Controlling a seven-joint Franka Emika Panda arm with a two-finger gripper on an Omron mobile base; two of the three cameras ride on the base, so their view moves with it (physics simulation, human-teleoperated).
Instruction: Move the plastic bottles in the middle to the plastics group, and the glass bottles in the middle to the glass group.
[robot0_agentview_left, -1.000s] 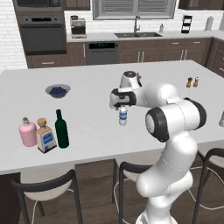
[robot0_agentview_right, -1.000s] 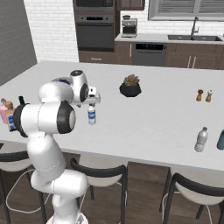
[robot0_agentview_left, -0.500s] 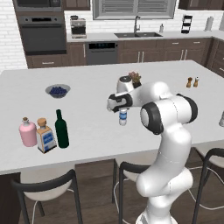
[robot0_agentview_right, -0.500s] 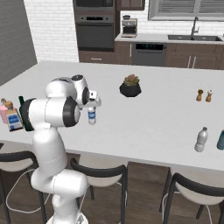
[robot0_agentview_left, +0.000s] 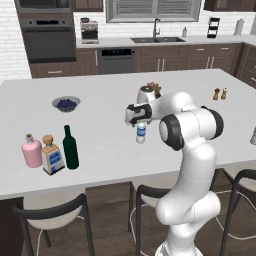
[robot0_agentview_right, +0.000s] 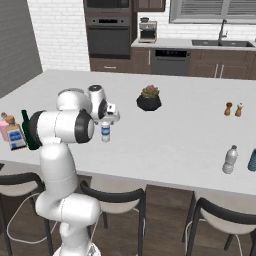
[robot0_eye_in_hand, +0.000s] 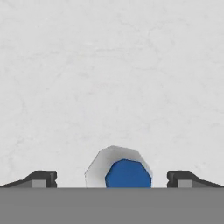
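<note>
Blue-capped bottle (robot0_eye_in_hand: 124, 171) stands upright mid-counter (robot0_agentview_left: 100, 145), straight under the gripper (robot0_eye_in_hand: 112, 178), its long axis running along the hand's line of sight, cap at six o'clock between the wide-open, empty fingers (robot0_eye_in_hand: 41, 177), neither touching it.

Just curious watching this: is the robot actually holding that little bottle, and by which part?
Nothing is held. The open fingers stand apart on either side of the water bottle, above its cap, not touching.
</note>
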